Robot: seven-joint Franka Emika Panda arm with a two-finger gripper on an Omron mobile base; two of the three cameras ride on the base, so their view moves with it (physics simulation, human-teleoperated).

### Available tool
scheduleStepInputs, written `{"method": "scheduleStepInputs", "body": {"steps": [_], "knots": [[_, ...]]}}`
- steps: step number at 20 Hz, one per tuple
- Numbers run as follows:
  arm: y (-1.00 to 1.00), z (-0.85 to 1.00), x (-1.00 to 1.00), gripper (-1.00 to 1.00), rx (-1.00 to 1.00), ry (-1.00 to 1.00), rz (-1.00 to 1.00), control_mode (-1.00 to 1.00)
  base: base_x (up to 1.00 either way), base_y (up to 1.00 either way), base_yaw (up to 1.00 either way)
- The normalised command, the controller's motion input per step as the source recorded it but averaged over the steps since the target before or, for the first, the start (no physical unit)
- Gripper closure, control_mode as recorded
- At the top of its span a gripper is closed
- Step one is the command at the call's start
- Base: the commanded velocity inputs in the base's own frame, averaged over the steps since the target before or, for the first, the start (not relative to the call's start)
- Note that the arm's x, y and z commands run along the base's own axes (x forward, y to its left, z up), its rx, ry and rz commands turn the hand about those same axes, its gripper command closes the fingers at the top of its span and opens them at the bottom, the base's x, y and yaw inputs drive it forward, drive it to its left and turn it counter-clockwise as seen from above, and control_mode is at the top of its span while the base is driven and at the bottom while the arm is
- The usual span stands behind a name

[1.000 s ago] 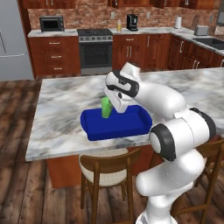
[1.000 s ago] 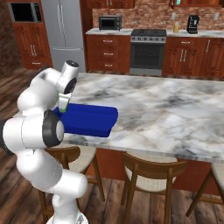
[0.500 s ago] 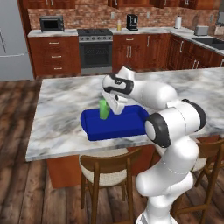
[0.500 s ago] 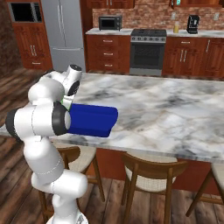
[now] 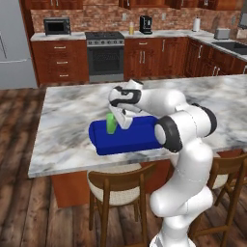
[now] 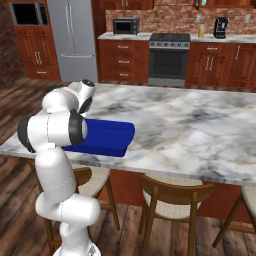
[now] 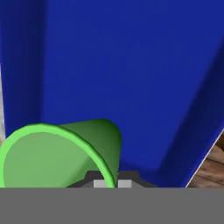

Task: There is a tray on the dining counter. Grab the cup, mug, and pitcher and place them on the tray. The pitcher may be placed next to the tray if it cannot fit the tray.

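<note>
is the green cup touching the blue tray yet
Cannot tell. In the left base view the cup overlaps the tray, but its base is not plainly visible.

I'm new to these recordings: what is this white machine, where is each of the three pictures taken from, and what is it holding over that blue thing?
It is a white robot arm on a base that can drive, in a computer-rendered kitchen. Two pictures come from cameras on the base, behind the arm to its left and to its right. The third comes from a camera on the hand, looking along the gripper.

The arm reaches over the dining counter, a marble-topped island with wooden chairs in front. On it lies the blue tray. The gripper is shut on the rim of the green cup, holding it over the tray's left part. In the hand view the cup sits close to the lens with the tray beneath. Whether the cup touches the tray yet, I cannot tell.
</note>
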Motion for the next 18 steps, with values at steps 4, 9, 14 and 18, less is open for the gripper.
{"method": "scheduleStepInputs", "body": {"steps": [4, 9, 14, 18], "knots": [[0.11, -0.29, 0.36, 1.0, 0.0, 0.0, 0.0, -1.0, 0.0, 0.0, 0.0], [0.12, -0.24, 0.34, 1.0, 0.0, 0.0, 0.0, -1.0, 0.0, 0.0, 0.0], [0.13, -0.19, 0.28, 1.0, 0.0, 0.01, 0.0, -1.0, 0.0, 0.0, 0.0], [0.1, -0.19, 0.23, 1.0, 0.0, 0.01, 0.0, -1.0, 0.0, 0.0, 0.0]]}}
